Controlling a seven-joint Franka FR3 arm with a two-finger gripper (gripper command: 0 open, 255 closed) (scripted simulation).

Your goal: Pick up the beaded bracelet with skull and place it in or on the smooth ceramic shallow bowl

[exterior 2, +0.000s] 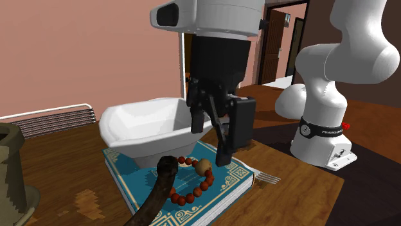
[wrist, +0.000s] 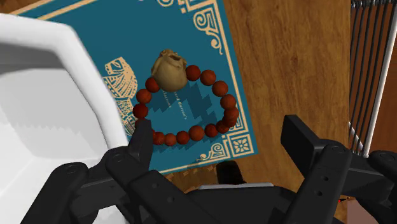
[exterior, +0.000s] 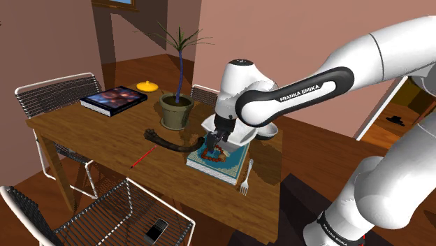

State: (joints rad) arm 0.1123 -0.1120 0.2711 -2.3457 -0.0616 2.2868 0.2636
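While my gripper (wrist: 217,130) stands wide open over the beaded bracelet (wrist: 169,70), the bracelet lies on a teal book (wrist: 210,38). The white bowl (wrist: 38,121) sits just beside it.

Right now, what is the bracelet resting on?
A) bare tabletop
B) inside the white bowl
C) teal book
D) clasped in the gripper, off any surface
C: the red beaded bracelet with its skull bead lies flat on the teal patterned book, beside the white bowl. The gripper is open above it, fingers apart and not shut on it.
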